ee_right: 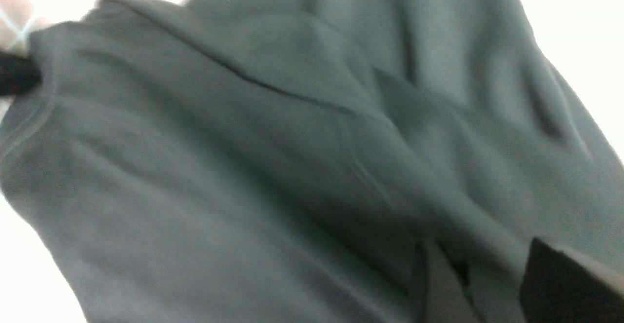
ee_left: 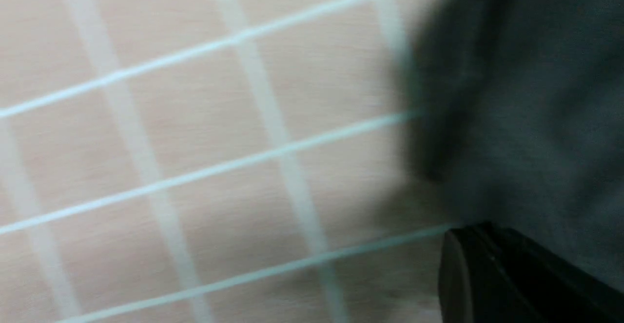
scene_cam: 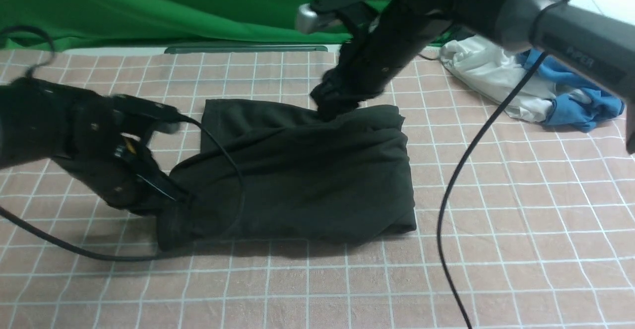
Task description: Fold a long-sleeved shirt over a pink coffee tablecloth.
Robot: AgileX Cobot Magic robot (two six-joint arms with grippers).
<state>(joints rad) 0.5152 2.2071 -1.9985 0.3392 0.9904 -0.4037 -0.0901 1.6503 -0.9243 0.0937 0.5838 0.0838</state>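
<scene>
On pink coffee tablecloth: long-sleeved shirt | left tool clamps near-left corner | right tool far edge, grip unclear

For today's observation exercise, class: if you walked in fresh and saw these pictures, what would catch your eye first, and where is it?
First, the black long-sleeved shirt, folded into a bulky, rumpled block in the middle of the pink coffee tablecloth with its white grid. Next, the two dark arms meeting it: the left gripper at its near left corner, the right gripper at its far edge. Last, the white and blue garments heaped at far right before the green cloth.
</scene>
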